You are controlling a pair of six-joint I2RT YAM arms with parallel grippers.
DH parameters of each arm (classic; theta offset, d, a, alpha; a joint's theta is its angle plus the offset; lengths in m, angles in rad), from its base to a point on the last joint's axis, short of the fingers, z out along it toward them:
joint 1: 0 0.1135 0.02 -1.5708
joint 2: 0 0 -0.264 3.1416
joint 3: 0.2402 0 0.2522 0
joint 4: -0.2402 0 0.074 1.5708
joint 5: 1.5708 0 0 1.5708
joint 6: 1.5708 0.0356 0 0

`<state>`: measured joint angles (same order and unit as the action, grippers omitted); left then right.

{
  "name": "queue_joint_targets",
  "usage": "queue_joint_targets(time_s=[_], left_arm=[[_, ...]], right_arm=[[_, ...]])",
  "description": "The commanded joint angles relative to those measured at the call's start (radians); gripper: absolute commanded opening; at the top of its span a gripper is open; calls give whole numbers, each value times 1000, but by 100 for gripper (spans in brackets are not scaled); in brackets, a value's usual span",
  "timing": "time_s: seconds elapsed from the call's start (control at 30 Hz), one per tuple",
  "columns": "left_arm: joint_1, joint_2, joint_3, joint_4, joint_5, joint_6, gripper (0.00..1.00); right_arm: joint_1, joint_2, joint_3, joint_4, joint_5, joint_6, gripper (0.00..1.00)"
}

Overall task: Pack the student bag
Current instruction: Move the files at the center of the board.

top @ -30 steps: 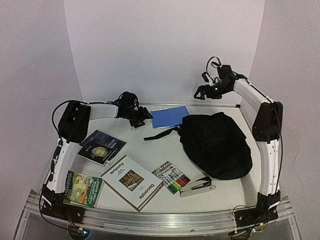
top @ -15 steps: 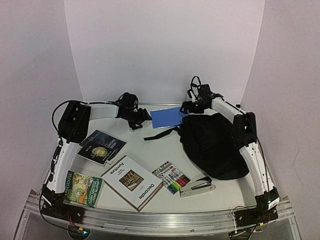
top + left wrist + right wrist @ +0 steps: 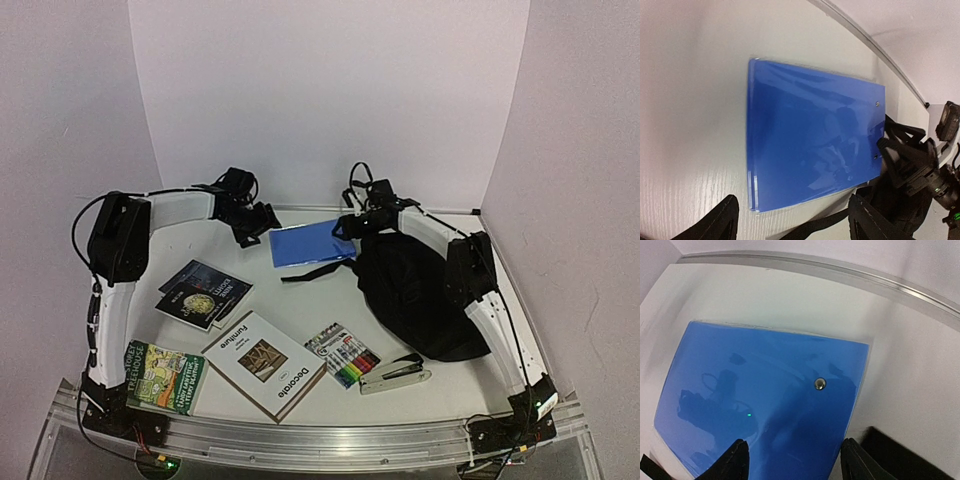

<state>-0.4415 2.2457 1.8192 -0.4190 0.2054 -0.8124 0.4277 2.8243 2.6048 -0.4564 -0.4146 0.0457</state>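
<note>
The student bag (image 3: pixel 425 290) is a soft black backpack lying at the right of the table, with one strap (image 3: pixel 315 270) trailing left. A glossy blue folder (image 3: pixel 310 243) lies flat just left of its top. My right gripper (image 3: pixel 350 225) hangs open over the folder's right edge, next to the bag. In the right wrist view the folder (image 3: pixel 760 405) fills the space between the open fingers (image 3: pixel 735 462), and the bag (image 3: pixel 910 460) shows at the lower right. My left gripper (image 3: pixel 258 222) is open and empty just left of the folder (image 3: pixel 810 150).
A dark book (image 3: pixel 203 293), a green book (image 3: pixel 165 377) and a white book (image 3: pixel 264 365) lie at the front left. A marker pack (image 3: pixel 342 355) and a stapler (image 3: pixel 396 374) lie at the front middle. A metal rail (image 3: pixel 840 270) runs along the back edge.
My right arm swung left and down from above the bag to the folder's right edge. The folder slid left. My left gripper drew back to the left.
</note>
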Motion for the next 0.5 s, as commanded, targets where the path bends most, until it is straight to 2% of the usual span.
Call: queue_joint_targets(time_s=[0.0, 0.13, 0.27, 0.37, 0.47], left_arm=[[23, -132, -51, -25, -48, 2, 75], [38, -193, -112, -16, -56, 2, 75], [43, -229, -141, -10, -35, 17, 75], [40, -250, -167, 18, 11, 37, 75], [34, -266, -194, 65, 84, 57, 75]], right_arm=[[80, -34, -17, 27, -34, -65, 62], [151, -68, -55, 27, -30, -113, 60], [187, -108, -53, 27, -63, -83, 60], [186, -187, -69, 23, -69, -54, 63], [174, -335, -167, 22, -69, -63, 70]])
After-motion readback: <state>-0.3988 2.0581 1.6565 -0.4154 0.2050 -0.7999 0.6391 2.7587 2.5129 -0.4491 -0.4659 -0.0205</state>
